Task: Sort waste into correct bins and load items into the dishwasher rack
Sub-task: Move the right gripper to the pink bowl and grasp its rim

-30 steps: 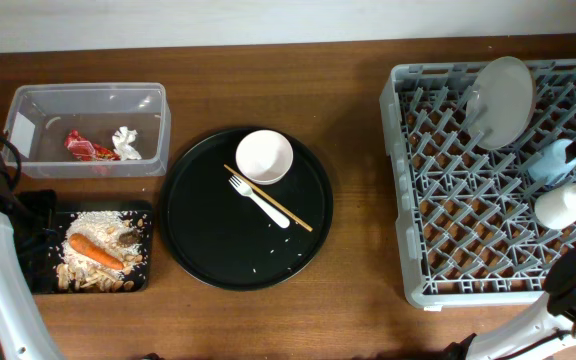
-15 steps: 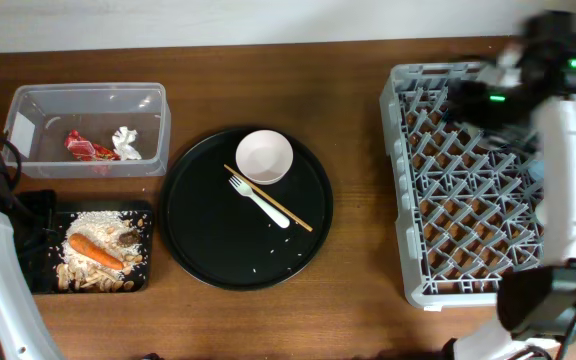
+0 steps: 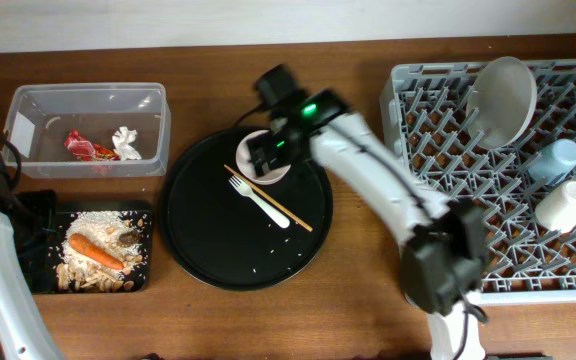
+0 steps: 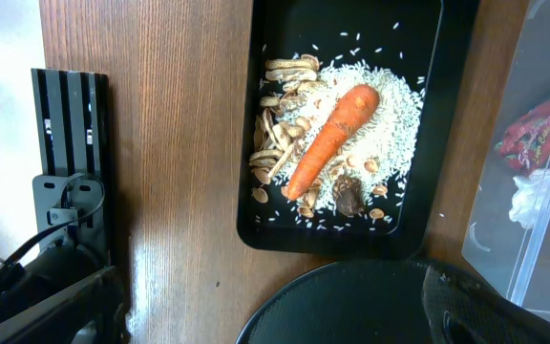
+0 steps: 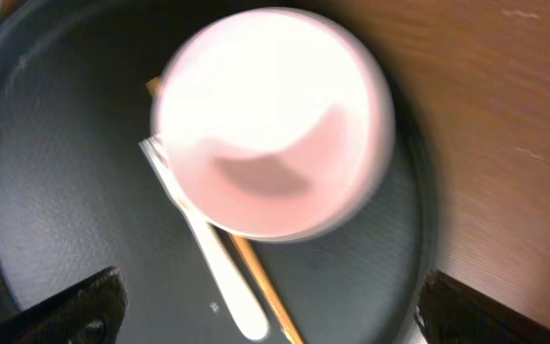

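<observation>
My right gripper [image 3: 270, 156] hangs open just above the small cream-pink bowl [image 3: 271, 172] on the round black tray [image 3: 208, 240]. In the right wrist view the bowl [image 5: 275, 172] fills the middle. The white fork [image 5: 220, 272] and a wooden chopstick [image 5: 267, 291] lie below it, between the wide-spread fingers of that gripper [image 5: 280, 323]. Nothing is held. The fork [image 3: 263, 203] and chopstick [image 3: 286, 212] rest on the tray. My left gripper [image 4: 275, 325] is open near the shallow black bin [image 4: 418, 124], which holds rice [image 4: 390, 115] and a carrot [image 4: 330, 141].
The clear tub [image 3: 88, 100] at the back left holds a red wrapper [image 3: 90, 148] and a white tissue [image 3: 126, 142]. The grey dishwasher rack [image 3: 418, 200] on the right carries the pale plate [image 3: 503, 95], a light blue cup [image 3: 558, 160] and a white cup [image 3: 566, 203].
My right arm has swung left from over the rack to above the bowl on the round tray. The left arm has not moved.
</observation>
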You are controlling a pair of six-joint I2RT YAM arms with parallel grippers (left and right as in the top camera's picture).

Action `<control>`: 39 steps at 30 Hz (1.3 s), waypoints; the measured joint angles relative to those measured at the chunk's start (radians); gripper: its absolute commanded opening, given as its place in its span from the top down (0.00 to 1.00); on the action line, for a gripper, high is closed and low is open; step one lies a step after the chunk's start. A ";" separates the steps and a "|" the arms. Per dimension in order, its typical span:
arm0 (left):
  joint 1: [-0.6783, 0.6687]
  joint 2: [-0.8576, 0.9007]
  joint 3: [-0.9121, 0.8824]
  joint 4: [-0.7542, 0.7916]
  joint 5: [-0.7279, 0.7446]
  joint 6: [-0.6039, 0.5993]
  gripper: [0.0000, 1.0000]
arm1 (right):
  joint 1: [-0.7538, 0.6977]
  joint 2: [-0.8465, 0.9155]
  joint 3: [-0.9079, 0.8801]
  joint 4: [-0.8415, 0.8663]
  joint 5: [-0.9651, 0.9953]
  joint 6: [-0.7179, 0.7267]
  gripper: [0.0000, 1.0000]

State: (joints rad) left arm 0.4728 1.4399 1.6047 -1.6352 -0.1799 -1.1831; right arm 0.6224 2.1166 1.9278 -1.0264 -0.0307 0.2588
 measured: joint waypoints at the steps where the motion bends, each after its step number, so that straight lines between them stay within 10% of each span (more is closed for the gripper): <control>1: 0.000 0.000 0.000 0.000 0.000 0.000 0.01 | 0.023 0.020 0.000 0.017 0.007 -0.010 0.01; 19: 0.000 0.000 0.000 0.000 0.000 0.000 0.01 | 0.131 0.155 0.000 0.233 0.138 -0.061 0.07; 39: 0.000 0.000 0.000 0.000 0.000 0.000 0.01 | 0.129 0.223 0.001 0.224 0.143 -0.056 0.70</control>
State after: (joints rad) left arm 0.4728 1.4399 1.6047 -1.6348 -0.1799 -1.1831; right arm 0.7513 2.3398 1.9289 -0.8021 0.1127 0.2031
